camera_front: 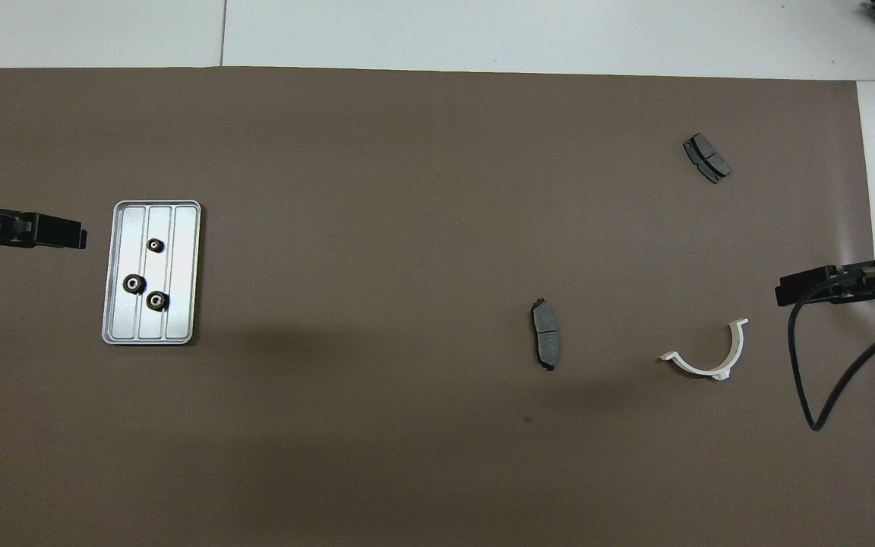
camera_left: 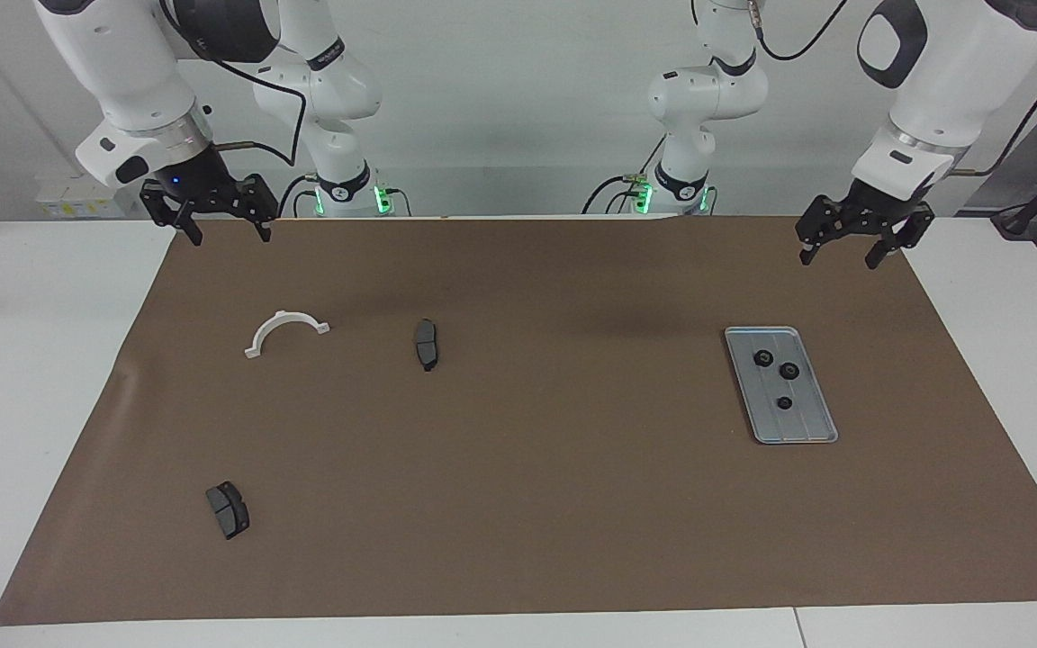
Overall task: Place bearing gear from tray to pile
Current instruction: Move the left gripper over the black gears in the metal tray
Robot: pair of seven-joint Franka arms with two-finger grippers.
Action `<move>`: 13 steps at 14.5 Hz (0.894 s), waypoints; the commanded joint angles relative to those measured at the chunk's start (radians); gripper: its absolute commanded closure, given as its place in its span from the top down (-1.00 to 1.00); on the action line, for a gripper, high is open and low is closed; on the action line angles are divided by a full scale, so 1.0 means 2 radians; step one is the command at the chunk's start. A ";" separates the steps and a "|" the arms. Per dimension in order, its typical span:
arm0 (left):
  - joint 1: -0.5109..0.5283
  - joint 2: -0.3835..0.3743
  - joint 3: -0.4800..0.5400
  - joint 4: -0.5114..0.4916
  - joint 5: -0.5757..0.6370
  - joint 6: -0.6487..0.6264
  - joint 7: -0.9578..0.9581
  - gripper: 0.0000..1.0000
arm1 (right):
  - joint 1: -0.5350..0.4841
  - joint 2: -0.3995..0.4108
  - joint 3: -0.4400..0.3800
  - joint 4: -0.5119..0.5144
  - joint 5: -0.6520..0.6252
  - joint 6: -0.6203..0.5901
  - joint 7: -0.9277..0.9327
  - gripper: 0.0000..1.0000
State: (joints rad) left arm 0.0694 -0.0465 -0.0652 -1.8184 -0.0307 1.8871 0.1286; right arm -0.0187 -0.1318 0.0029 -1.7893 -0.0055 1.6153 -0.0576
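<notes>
Seeing three gears (camera_left: pixel 777 373), tray (camera_left: pixel 807 427), two brake pads (camera_left: pixel 426 344)

Two glossy white, rounded arms with dark grey joint caps are seen. Each ends in a black two-fingered left claw (camera_left: pixel 852 248) or right claw (camera_left: pixel 220 220). Black cables trail alongside; green lights glow at both bases.

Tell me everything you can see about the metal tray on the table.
The tray is a flat, silver-grey rectangle that looks like metal, with rounded corners, a low raised rim and lengthwise ridges splitting it into three lanes. It lies flat on the brown mat toward the left arm's end of the table. Three small black gears sit on it, spread apart, two nearer the robots and one farther. Neither end effector touches it.
</notes>
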 commanded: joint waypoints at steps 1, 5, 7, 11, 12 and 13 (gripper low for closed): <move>0.011 0.022 0.000 -0.042 -0.011 0.080 0.005 1.00 | -0.002 -0.009 0.001 -0.005 0.010 -0.005 0.003 1.00; 0.014 0.068 0.001 -0.090 -0.011 0.201 0.007 1.00 | -0.003 -0.009 0.001 -0.005 0.010 -0.005 0.003 1.00; 0.019 0.081 0.001 -0.121 -0.010 0.262 0.009 1.00 | -0.002 -0.009 0.001 -0.005 0.010 -0.005 0.003 1.00; 0.012 0.134 0.000 -0.120 -0.007 0.302 0.006 1.00 | -0.002 -0.009 0.001 -0.005 0.010 -0.005 0.003 1.00; 0.011 0.141 0.001 -0.120 -0.006 0.303 0.006 1.00 | -0.003 -0.009 0.001 -0.005 0.010 -0.005 0.003 1.00; 0.009 0.150 0.001 -0.120 -0.006 0.306 0.006 0.85 | -0.002 -0.009 0.001 -0.005 0.010 -0.005 0.003 1.00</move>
State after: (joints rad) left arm 0.0977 0.2269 -0.0667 -2.0521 -0.0317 2.4642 0.1286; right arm -0.0187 -0.1318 0.0029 -1.7893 -0.0055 1.6153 -0.0576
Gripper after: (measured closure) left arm 0.000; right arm 0.000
